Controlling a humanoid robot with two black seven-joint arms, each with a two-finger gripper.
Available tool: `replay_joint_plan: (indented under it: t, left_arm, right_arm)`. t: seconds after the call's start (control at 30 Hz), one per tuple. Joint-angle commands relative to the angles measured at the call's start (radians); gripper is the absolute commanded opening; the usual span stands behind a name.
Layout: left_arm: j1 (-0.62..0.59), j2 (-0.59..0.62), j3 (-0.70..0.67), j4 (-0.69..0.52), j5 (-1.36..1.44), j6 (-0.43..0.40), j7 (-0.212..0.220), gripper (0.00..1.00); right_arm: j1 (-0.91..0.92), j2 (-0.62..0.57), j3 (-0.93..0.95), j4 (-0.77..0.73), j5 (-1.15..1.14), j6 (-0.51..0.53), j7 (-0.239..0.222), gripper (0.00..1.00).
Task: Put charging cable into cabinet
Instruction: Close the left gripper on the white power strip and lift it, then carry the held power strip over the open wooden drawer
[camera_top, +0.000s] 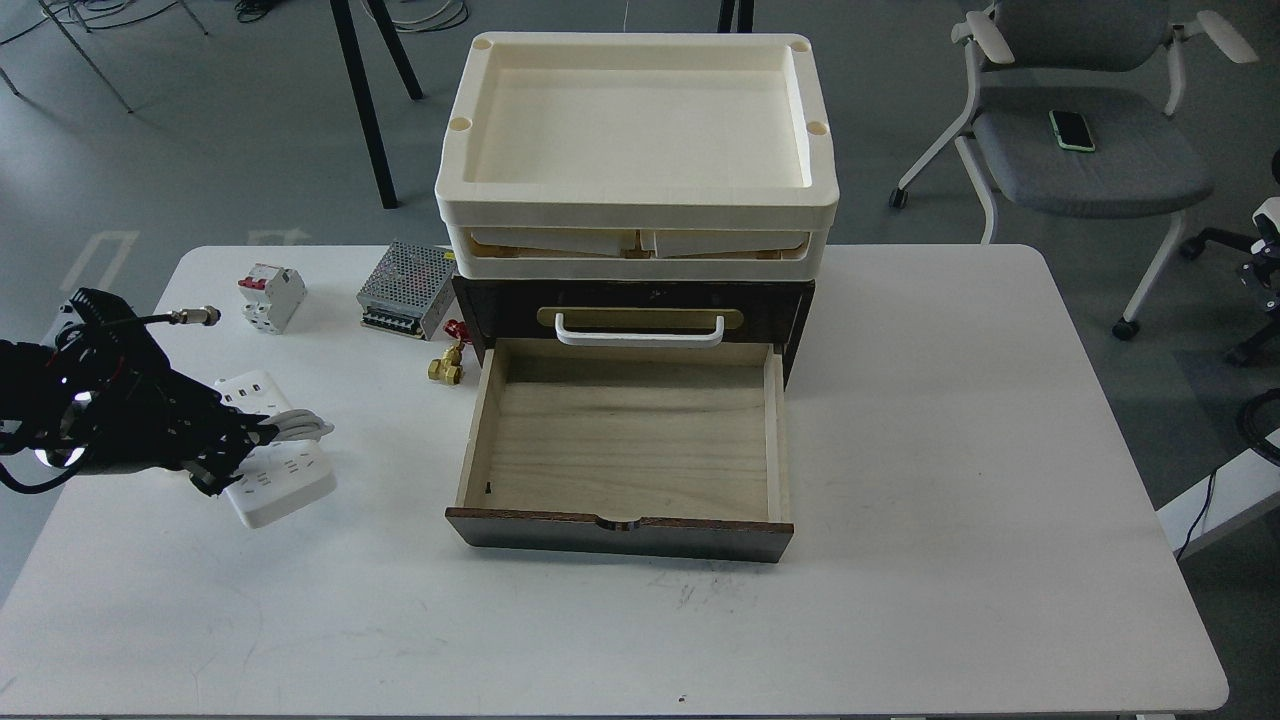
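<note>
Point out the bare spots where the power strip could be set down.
The open drawer of the cabinet is bare. So is the table right of it and along the near edge. Crowded: back left, around the circuit breaker and power supply.

**Left arm in from the side, hand at work; right arm out of sight**

The left arm enters from the left edge at mid-height, black and strung with loose cabling, reaching rightward and slightly downward. A metal-tipped connector juts from its upper side. Its hand (232, 452) sits at the far end, low over the counter (900, 560), dark fingers pointing right and down. The fingers are too dark and crowded together to separate, so their spread cannot be read. The right arm and hand do not appear.
</note>
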Motion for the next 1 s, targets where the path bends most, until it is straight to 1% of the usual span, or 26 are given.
replay_joint_plan:
  t: [0.0,0.13,0.23,0.37,0.47,0.63,0.73,0.83,0.97]
  left_arm:
    - [-0.036,0.095,-0.007,-0.146,-0.139,-0.051,0.000,0.00]
    - [-0.065,0.129,-0.043,-0.290,-0.288,-0.157,0.000,0.00]
    - [-0.065,0.104,-0.079,-0.324,-0.406,-0.197,0.000,0.00]
    - [-0.065,0.035,-0.120,-0.316,-0.612,-0.201,0.000,0.00]
    - [-0.065,-0.010,-0.137,-0.313,-0.680,-0.201,0.000,0.00]
    - [-0.060,-0.117,-0.134,-0.221,-0.684,-0.201,0.002,0.00]
    - [-0.057,-0.192,-0.128,-0.162,-0.681,-0.201,0.017,0.00]
    - [-0.056,-0.265,-0.126,-0.096,-0.681,-0.201,0.024,0.00]
    - [-0.053,-0.334,-0.125,-0.042,-0.680,-0.201,0.034,0.00]
  right_arm:
    - [-0.003,0.000,0.000,-0.002,0.007,0.000,0.000,1.00]
    - [-0.003,0.000,0.001,-0.002,0.010,0.000,0.000,1.00]
    - [-0.005,0.000,0.001,-0.006,0.010,0.000,0.000,1.00]
    - [-0.003,0.000,0.001,-0.010,0.010,0.000,0.000,1.00]
    - [-0.005,0.000,0.001,-0.010,0.010,0.000,0.000,1.00]
    - [-0.005,0.000,0.001,-0.010,0.010,0.000,0.000,1.00]
    - [-0.005,0.000,0.001,-0.013,0.010,0.000,0.000,1.00]
    - [-0.005,0.000,0.001,-0.022,0.010,0.000,0.000,1.00]
    - [-0.005,-0.002,0.001,-0.031,0.010,0.000,0.000,1.00]
